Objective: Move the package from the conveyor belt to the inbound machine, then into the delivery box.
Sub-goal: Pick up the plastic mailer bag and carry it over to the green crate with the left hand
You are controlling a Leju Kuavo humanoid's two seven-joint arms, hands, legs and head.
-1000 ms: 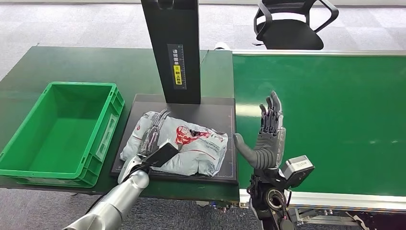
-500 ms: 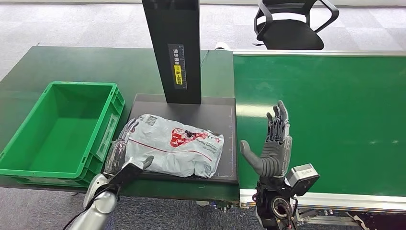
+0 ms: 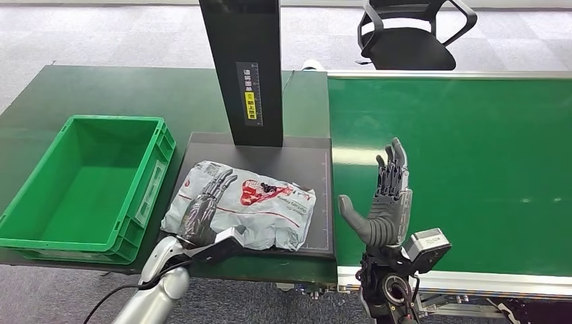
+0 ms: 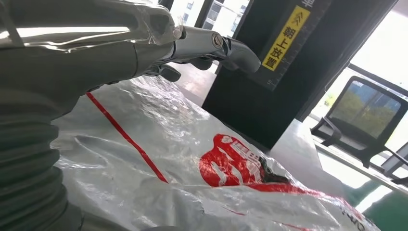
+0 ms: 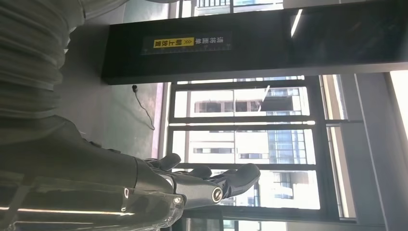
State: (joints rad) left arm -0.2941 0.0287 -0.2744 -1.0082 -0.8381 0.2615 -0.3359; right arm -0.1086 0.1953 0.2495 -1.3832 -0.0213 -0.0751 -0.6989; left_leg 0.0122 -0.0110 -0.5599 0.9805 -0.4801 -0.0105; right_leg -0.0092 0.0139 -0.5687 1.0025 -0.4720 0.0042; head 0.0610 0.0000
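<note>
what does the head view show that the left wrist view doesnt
Head view alone: the green delivery box, empty beside the black platform, the green conveyor belt, and the right hand raised open over the belt's near edge.

Left wrist view alone: a close look at the package's crinkled film and the windows behind.

Both: the left hand lying on the grey package with its red print, the black scanner column with its yellow label, and the office chair.
</note>
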